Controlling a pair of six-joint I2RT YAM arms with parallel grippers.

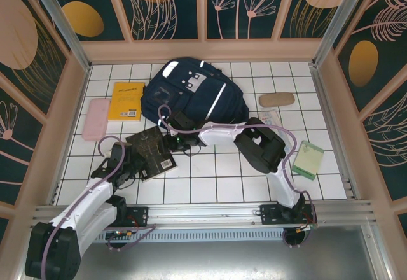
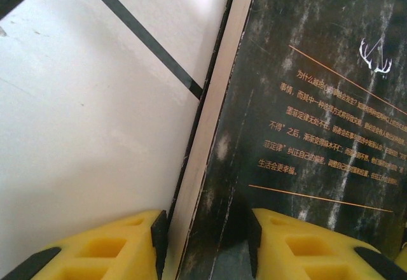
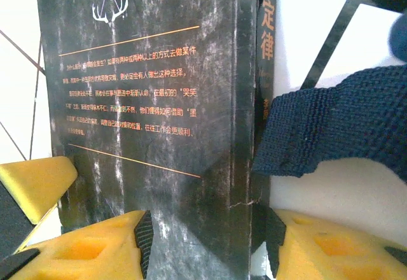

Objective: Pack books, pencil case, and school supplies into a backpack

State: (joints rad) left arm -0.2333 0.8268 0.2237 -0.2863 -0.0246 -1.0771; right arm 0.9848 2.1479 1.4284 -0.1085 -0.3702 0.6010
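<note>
Jaws of both my arms meet at the blackish book (image 1: 151, 153) on the desk (image 1: 216, 178), just in front of the backpack (image 1: 191, 92). Yellow book (image 1: 127, 98) and pink case (image 1: 95, 119) lie left, tan pouch (image 1: 276, 99) and green item (image 1: 308, 159) right. A backpack strap (image 3: 331, 121) crowds my right jaws. Left jaws straddle the page edge, right jaws the spine, each roughly half open; whether either grips, I cannot tell. Wrist views cut off the book's corners.
</note>
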